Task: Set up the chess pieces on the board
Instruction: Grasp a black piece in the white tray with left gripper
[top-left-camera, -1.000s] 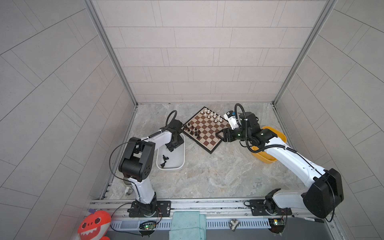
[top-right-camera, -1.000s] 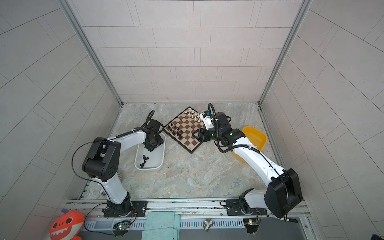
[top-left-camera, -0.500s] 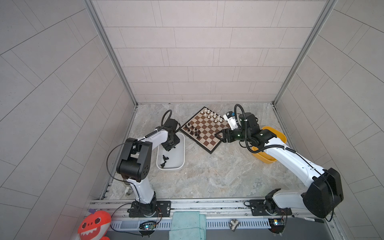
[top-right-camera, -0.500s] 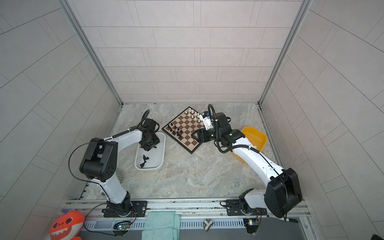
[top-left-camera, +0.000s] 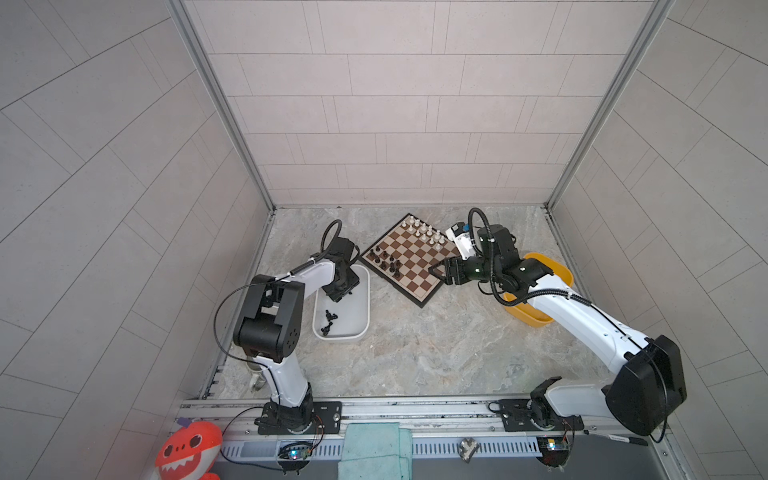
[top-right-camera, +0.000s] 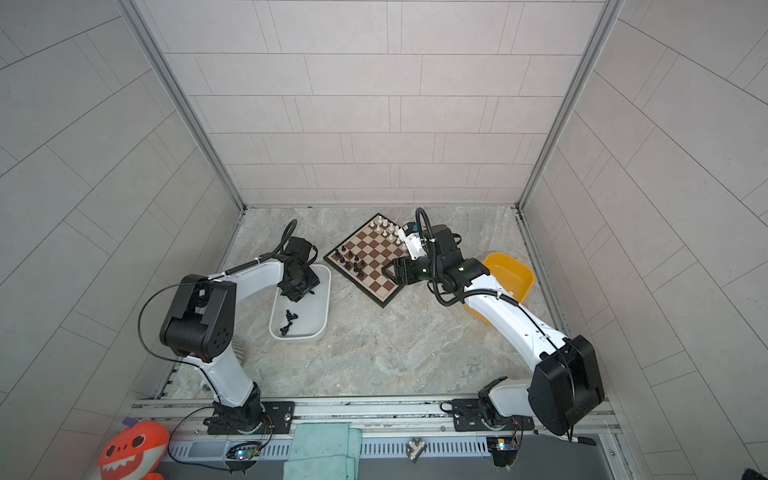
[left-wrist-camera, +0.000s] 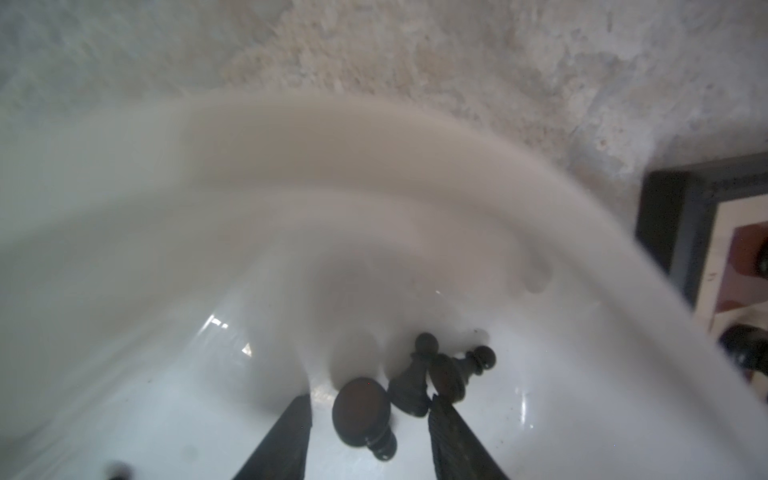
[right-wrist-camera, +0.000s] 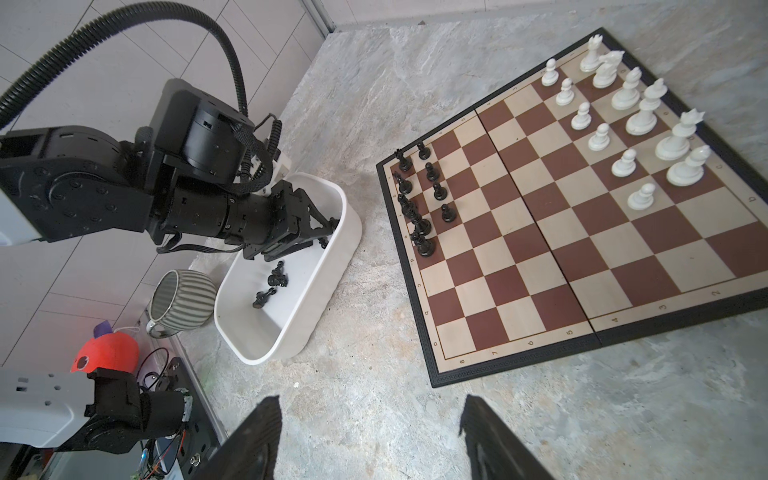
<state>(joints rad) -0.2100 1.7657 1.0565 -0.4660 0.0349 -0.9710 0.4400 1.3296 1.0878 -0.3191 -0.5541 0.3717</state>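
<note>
Where the pawn (left-wrist-camera: 361, 415) lies: toppled on the floor of the tub (top-left-camera: 353, 320), between my left jaws, touching neither that I can see.
Axis: roughly along my fingers (left-wrist-camera: 286, 440), head toward my wrist.
Left jaws: apart, straddling it, grasping nothing.
Crowding: two more pawns (left-wrist-camera: 411, 384) just beside it, close against one finger; closing may catch them too.
Right jaws: spread, empty, over the table (top-left-camera: 415, 353) off the board (top-left-camera: 411, 266), well apart from the tub.
Board: beside the tub, black men (top-left-camera: 386, 262) along its near edge.
</note>
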